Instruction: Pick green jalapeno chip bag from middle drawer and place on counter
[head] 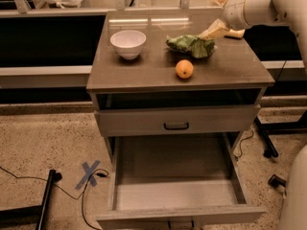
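The green jalapeno chip bag (191, 46) lies crumpled on the counter (144, 73), right of its middle. My gripper (213, 31) reaches in from the upper right and is open just above the bag's right end, low over the counter. The middle drawer (175, 176) is pulled fully open below, and its grey floor is bare.
A white bowl (128, 42) stands on the counter's left side. A round orange fruit (184, 69) sits just in front of the bag. The shallower drawer front with a black loop handle (176, 126) is shut. A blue tape cross (90, 174) and cables lie on the floor at left.
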Tool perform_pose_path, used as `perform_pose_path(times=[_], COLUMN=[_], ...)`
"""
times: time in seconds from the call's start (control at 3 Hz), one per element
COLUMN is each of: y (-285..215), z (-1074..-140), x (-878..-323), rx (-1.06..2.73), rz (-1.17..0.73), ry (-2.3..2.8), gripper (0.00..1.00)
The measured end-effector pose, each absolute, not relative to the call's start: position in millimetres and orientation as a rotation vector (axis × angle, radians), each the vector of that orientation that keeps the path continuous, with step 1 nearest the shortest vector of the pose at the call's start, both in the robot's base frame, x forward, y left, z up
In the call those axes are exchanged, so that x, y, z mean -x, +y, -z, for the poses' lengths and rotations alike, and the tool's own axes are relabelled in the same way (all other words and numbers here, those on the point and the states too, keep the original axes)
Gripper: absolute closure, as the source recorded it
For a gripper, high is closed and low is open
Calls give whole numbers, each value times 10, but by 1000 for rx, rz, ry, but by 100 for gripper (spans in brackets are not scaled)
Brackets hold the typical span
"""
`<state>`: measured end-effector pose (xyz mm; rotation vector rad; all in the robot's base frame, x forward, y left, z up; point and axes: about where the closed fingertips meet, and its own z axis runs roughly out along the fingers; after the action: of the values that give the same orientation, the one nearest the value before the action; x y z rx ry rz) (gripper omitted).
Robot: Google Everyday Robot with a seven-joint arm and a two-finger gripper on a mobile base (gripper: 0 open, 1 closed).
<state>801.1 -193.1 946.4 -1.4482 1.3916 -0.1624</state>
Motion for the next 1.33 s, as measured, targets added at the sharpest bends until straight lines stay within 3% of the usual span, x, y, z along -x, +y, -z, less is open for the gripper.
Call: perform_pose_path(times=[0.33,1.33], y=[-1914,-2106], z=[-9452,-10069], x=[-8016,-7592], rx=[1450,1454], rz=[160,175], ry=[1391,1301], gripper=[0,0])
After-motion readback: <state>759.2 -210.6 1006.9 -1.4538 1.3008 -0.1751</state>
